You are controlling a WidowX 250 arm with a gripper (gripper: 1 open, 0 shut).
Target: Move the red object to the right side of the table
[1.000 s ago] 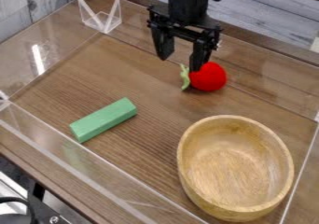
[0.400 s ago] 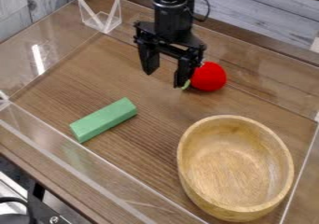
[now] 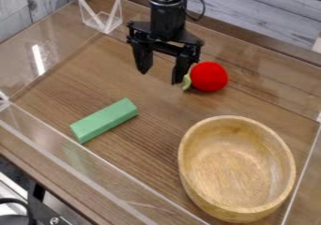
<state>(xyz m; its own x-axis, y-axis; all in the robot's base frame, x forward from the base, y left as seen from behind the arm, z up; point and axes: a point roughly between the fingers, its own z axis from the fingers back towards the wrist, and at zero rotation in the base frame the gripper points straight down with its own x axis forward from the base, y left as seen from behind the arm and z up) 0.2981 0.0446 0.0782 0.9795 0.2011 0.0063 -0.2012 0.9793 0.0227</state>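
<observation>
The red object (image 3: 208,76), a small matte red toy fruit with a green leafy stem on its left, rests on the brown wood-grain table (image 3: 150,126) toward the back, right of centre. My black gripper (image 3: 160,69) points straight down just left of the fruit, beside it and not around it. Its two fingers stand apart, open, with nothing between them. The right fingertip (image 3: 178,79) is close to the fruit's green stem; whether it touches I cannot tell.
A green rectangular block (image 3: 103,120) lies at the front left. A round light wooden bowl (image 3: 236,165) sits at the front right. Low clear acrylic walls (image 3: 38,60) border the tabletop, with a clear bracket (image 3: 100,16) at the back left.
The gripper has shifted left, away from the red fruit, and dropped slightly while rolling a little. It stayed open. The fruit, block and bowl have not moved.
</observation>
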